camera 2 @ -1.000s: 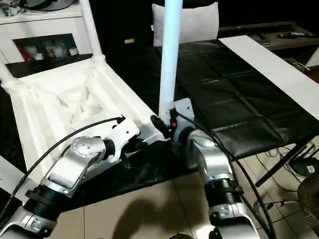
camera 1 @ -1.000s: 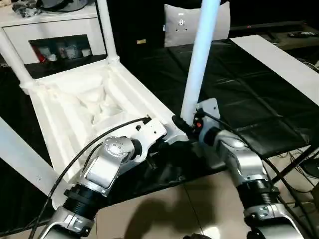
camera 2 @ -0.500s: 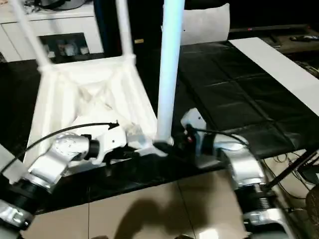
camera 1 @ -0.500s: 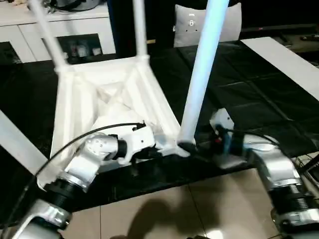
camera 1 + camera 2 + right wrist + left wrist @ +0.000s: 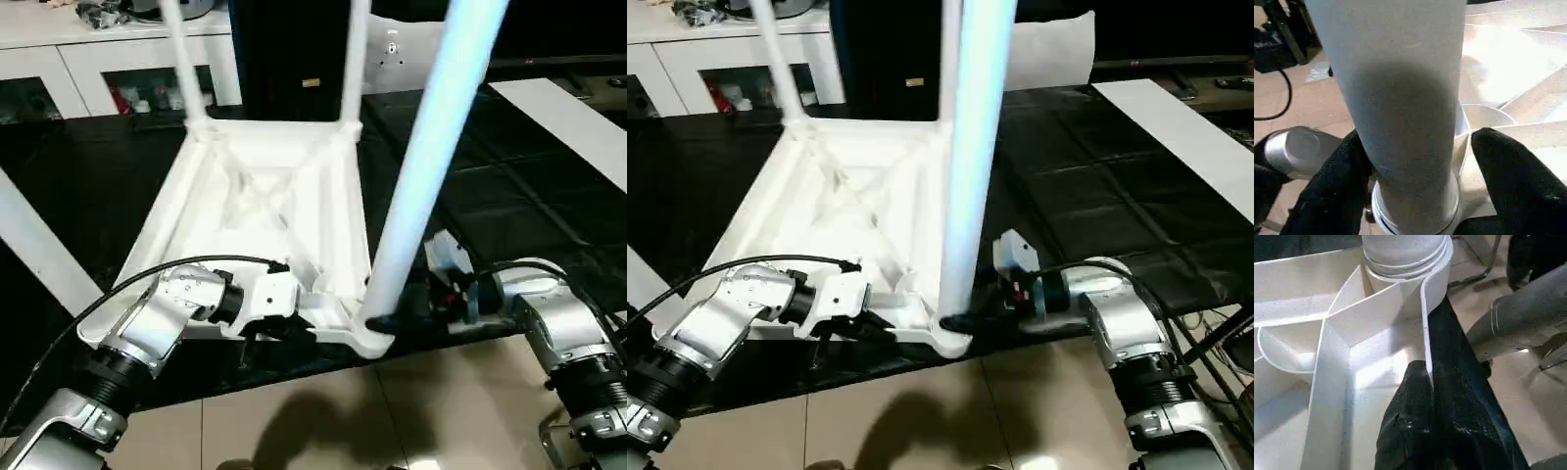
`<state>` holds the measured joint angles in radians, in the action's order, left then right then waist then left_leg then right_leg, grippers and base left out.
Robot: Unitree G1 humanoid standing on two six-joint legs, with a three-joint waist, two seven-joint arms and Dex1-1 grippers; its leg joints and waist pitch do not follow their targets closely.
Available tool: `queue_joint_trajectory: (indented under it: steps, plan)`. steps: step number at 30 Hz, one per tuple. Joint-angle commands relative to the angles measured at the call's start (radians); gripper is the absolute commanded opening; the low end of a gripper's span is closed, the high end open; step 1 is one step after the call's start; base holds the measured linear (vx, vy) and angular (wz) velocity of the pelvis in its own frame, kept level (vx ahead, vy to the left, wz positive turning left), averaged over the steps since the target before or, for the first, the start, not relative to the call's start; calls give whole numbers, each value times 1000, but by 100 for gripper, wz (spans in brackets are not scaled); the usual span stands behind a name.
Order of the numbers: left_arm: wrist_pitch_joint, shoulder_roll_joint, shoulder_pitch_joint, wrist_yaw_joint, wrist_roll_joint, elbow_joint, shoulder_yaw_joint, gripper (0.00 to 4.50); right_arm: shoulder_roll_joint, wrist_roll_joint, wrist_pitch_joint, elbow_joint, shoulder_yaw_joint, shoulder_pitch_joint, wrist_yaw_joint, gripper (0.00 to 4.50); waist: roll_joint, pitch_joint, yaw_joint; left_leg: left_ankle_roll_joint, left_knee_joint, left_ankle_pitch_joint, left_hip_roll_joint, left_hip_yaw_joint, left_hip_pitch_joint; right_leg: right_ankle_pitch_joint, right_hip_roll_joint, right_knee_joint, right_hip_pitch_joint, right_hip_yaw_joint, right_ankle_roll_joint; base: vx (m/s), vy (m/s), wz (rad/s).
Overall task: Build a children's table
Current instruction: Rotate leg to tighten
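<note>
The children's table lies upside down on the black surface, its ribbed top [image 5: 265, 196] facing up. Legs stand in its sockets: two at the far corners [image 5: 181, 59] [image 5: 355, 59], one at the left [image 5: 39, 245], and the near right leg [image 5: 421, 176]. My left gripper [image 5: 304, 318] is shut on the top's near rim, its fingers [image 5: 1410, 431] pinching the thin wall beside the corner socket. My right gripper [image 5: 392, 315] straddles the base of the near right leg; one finger [image 5: 1342, 181] lies against it, the other stands slightly off it.
The black-covered work surface [image 5: 509, 206] runs to the right, with a white board [image 5: 568, 117] along its far right. A white cabinet [image 5: 118, 69] with glass doors stands behind. The surface's near edge drops to a tiled floor [image 5: 294, 421] just below the table's corner.
The table top's far end has swung to the right about the near corner, so it now lies squarer to me. Both grippers stayed at that corner. The view shifted slightly.
</note>
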<state>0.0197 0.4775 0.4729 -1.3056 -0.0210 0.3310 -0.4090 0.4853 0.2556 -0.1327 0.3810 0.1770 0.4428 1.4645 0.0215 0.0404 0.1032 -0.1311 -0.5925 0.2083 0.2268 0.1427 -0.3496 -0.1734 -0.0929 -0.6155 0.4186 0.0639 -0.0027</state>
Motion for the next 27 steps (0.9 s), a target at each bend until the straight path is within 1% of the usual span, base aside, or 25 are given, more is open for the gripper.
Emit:
queue_joint_trajectory:
  steps: [1,2,3,5,8,10,11,13,17,18,19,20,21,22,23,24,25,26,27]
  plan:
    - [25,2,20,-32,-4,-10,-19,0,13,15,-18,0,15,22,26,297,-12,-66,-4,96,60,92,-10,32,-10,-99,-24,54,-70,-29,-261,0,0,0]
    - [25,2,20,-32,-4,-10,-19,0,13,15,-18,0,15,22,26,297,-12,-65,-4,97,61,87,-10,31,-10,-96,-23,54,-70,-28,-261,0,0,0]
    - [26,6,20,-33,-4,-9,-21,0,13,15,-22,4,18,25,31,275,-10,-66,-4,96,60,85,-10,31,-10,-92,-23,54,-69,-28,-262,0,0,0]
    - [27,8,21,-34,-2,-6,-22,0,11,15,-23,8,19,27,34,263,-11,-66,-4,95,60,84,-10,31,-10,-91,-23,54,-70,-28,-263,0,0,0]
    - [27,9,23,-35,0,-2,-20,0,6,16,-28,12,21,29,34,231,-11,-66,-4,91,60,85,-11,31,-11,-98,-23,54,-71,-28,-261,0,0,0]
    - [7,7,22,-38,12,-4,-10,0,-3,18,-42,6,24,23,37,225,-11,-66,-4,89,60,87,-11,31,-11,-103,-23,55,-71,-28,-258,0,0,0]
    - [-3,6,20,-39,19,-9,-6,0,-5,22,-50,2,25,20,38,204,-11,-66,-4,89,61,88,-11,31,-11,-105,-23,55,-71,-27,-258,0,0,0]
    - [-8,6,19,-39,22,-12,-5,0,-6,25,-53,1,25,18,38,202,-10,-67,-4,89,60,80,-11,31,-11,-93,-23,53,-71,-28,-261,0,0,0]
    - [-121,2,0,13,34,-73,16,0,-60,24,-102,-38,2,-13,-110,198,-10,-64,-7,80,62,78,-12,31,-11,-101,-22,54,-71,-28,-255,0,0,0]
    - [-147,-8,-3,41,31,-85,23,0,-82,16,-125,-40,-3,-14,-164,198,-12,-62,-13,67,65,106,-14,31,-12,-152,-23,59,-71,-28,-241,0,0,0]
    - [-152,-10,-4,45,31,-87,24,0,-85,15,-130,-40,-4,-14,-173,198,-10,-62,-15,61,66,113,-13,30,-11,-167,-23,61,-70,-28,-237,0,0,0]
    - [-174,-19,-7,68,31,-97,31,0,-104,7,-155,-40,-10,-12,-220,198,-5,-59,-21,49,69,133,-14,29,-11,-198,-23,66,-70,-28,-226,0,0,0]
    - [-248,-52,-16,128,37,-137,49,0,-163,-27,-182,-18,-25,0,-361,198,0,-57,-24,34,71,139,-15,27,-12,-221,-24,66,-70,-28,-216,0,0,0]
    - [-248,-52,-16,128,37,-137,49,0,-163,-27,-182,-18,-25,0,-361,198,-3,-57,-30,27,72,146,-16,28,-13,-236,-23,70,-70,-27,-208,0,0,0]
    - [-275,-69,-19,156,41,-151,58,0,-184,-40,-190,-7,-30,6,-411,198,-4,-57,-34,22,72,154,-18,26,-13,-255,-23,71,-71,-25,-200,0,0,0]
    - [-327,-99,-23,204,44,-180,68,0,-226,-63,-205,16,-43,18,-513,198,-7,-59,-51,13,73,153,-17,24,-18,-266,-24,69,-74,-26,-192,0,0,0]
    - [-366,-125,-27,246,42,-202,76,0,-262,-79,-229,35,-57,31,-600,197,-5,-57,-55,12,74,152,-19,24,-18,-273,-22,74,-71,-24,-190,0,0,0]
    - [-393,-143,-30,276,39,-216,81,0,-289,-91,-241,47,-66,40,-664,197,-5,-58,-67,9,73,145,-21,23,-21,-267,-21,72,-73,-23,-189,0,0,0]
    - [-442,-184,-36,348,24,-237,88,0,-347,-109,-272,71,-86,60,-799,197,-6,-58,-78,4,73,143,-22,23,-22,-269,-21,72,-72,-24,-188,0,0,0]
